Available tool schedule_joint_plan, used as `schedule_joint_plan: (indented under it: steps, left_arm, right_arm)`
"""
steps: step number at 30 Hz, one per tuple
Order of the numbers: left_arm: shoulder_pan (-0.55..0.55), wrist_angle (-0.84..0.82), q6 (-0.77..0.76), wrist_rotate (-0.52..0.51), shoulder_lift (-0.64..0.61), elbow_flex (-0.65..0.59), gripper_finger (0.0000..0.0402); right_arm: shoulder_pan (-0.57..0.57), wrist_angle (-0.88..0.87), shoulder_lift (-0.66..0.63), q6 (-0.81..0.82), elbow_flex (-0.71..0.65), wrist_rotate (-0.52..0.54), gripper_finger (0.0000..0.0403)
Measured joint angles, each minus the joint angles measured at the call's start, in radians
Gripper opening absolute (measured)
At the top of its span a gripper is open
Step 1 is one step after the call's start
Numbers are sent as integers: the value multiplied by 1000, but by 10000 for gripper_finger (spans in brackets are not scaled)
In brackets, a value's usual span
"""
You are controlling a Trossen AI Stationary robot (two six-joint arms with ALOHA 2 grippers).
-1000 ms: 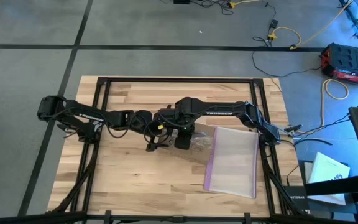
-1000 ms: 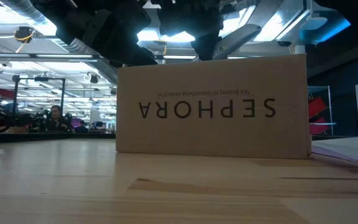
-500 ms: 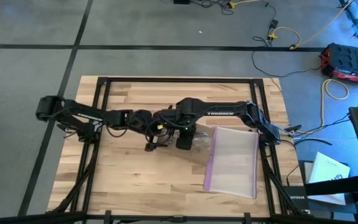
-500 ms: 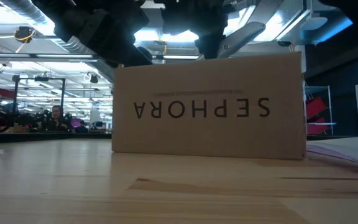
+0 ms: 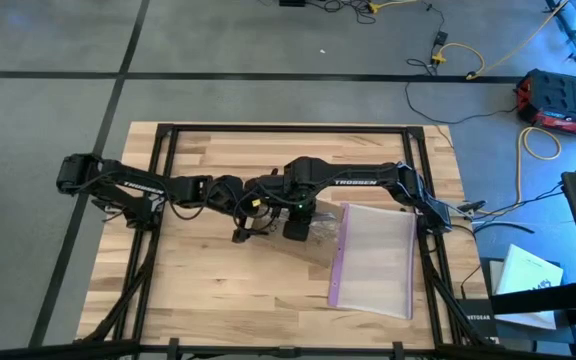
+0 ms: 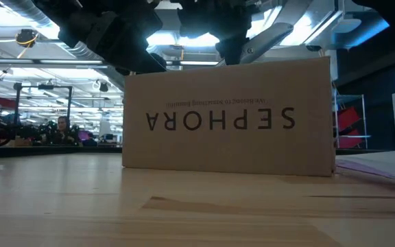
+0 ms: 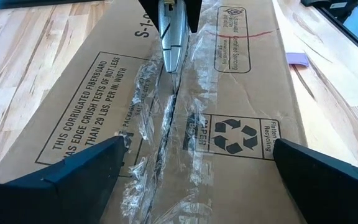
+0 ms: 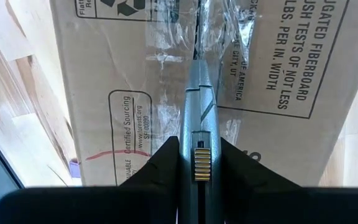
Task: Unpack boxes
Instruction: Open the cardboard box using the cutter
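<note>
On the wooden surface [image 5: 208,290] the box [image 6: 228,116] sits mid-table under both arms. The right gripper [image 8: 197,134], jaws closed on the grey knife [image 8: 199,93], has its tip in the taped seam [image 7: 166,124]; the left gripper [image 7: 197,155] straddles the box, jaws wide open. Slitting is underway, I judge; next, draw the blade steadily along the seam

From above, both arms cover the box [image 5: 273,222]; a light-brown stretch of it shows beneath them. In the low view the arms are cut off by the upper edge. The knife-like tool [image 8: 198,134] runs out past the right wrist picture's border, its tip lost among crumpled clear tape [image 7: 166,118]. The clear bag [image 6: 376,167] lies in full view on the desk's [image 6: 81,206] right side.
</note>
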Motion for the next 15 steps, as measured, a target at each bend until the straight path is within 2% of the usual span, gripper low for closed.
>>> schedule_joint_plan:
  steps: [15]
  left_arm:
    - [22,-17,8,0,0,0,400]
  right_arm:
    - [0,1,0,12,0,0,57]
